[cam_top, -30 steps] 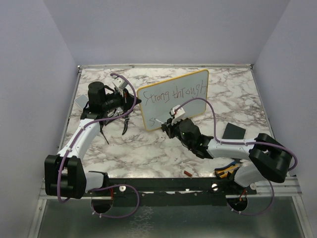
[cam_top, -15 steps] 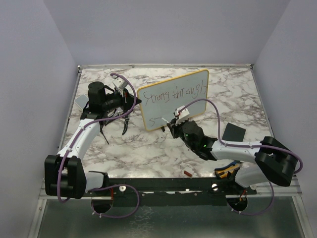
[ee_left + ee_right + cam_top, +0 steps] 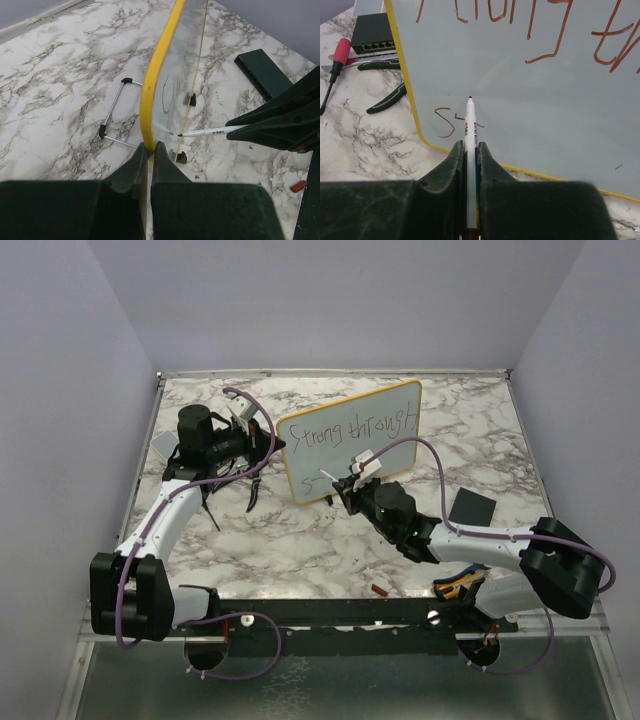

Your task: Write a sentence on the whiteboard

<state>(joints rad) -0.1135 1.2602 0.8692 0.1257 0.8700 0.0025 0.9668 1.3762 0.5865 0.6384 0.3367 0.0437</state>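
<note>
The whiteboard (image 3: pixel 385 455) stands tilted on the marble table, yellow-framed. Its top line of the sentence (image 3: pixel 345 428) reads roughly "Strong through". A second line (image 3: pixel 445 122) holds an "S" and a short stroke. My left gripper (image 3: pixel 150 147) is shut on the whiteboard's yellow side edge (image 3: pixel 155 75) and holds it from the left (image 3: pixel 262 445). My right gripper (image 3: pixel 469 147) is shut on a white marker (image 3: pixel 470 125), in front of the board's lower left (image 3: pixel 352 483). The marker tip (image 3: pixel 180 135) is at the board, just above the short stroke; I cannot tell if it touches.
A dark square slab (image 3: pixel 471 506) lies behind my right arm. A small red piece (image 3: pixel 380 590) lies near the front edge. Pliers (image 3: pixel 387 98), a red-handled screwdriver (image 3: pixel 337 55) and a black box (image 3: pixel 372 34) lie left of the board. A wire stand (image 3: pixel 112 117) sits behind it.
My right gripper has moved the marker a little right and up along the board's lower left, past the "S". The left gripper and the board have not moved.
</note>
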